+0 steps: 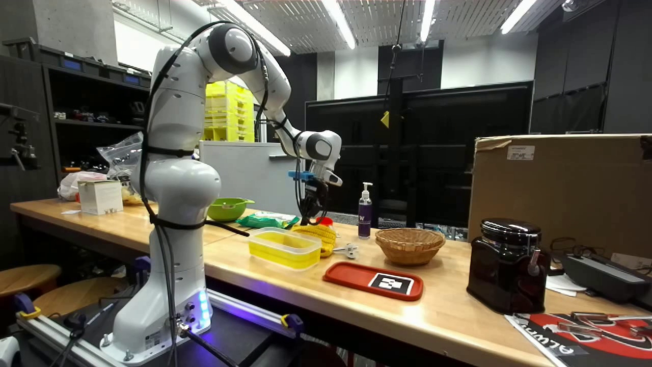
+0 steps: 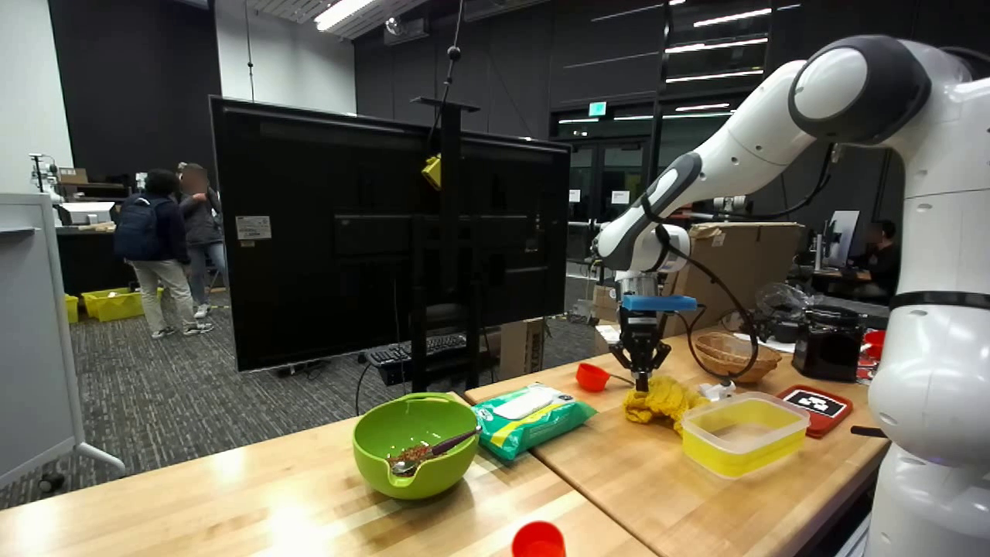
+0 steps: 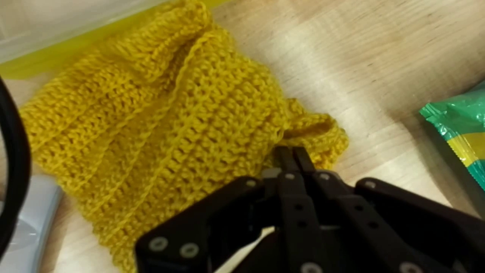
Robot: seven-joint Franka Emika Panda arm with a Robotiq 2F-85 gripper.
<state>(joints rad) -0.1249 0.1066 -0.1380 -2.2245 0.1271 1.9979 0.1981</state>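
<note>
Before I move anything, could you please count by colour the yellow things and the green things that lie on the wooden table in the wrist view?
Yellow: 2 (rumpled yellow knitted cloth, rectangular clear-rimmed yellow plastic box)
Green: 1 (flat green plastic packet with a yellow stripe, partly in view)
Total: 3

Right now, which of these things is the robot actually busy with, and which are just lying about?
Apparently in use:
gripper, jaws shut
yellow knitted cloth at its tips

Probably just lying about:
green bowl
green packet
wicker basket
pump bottle
</note>
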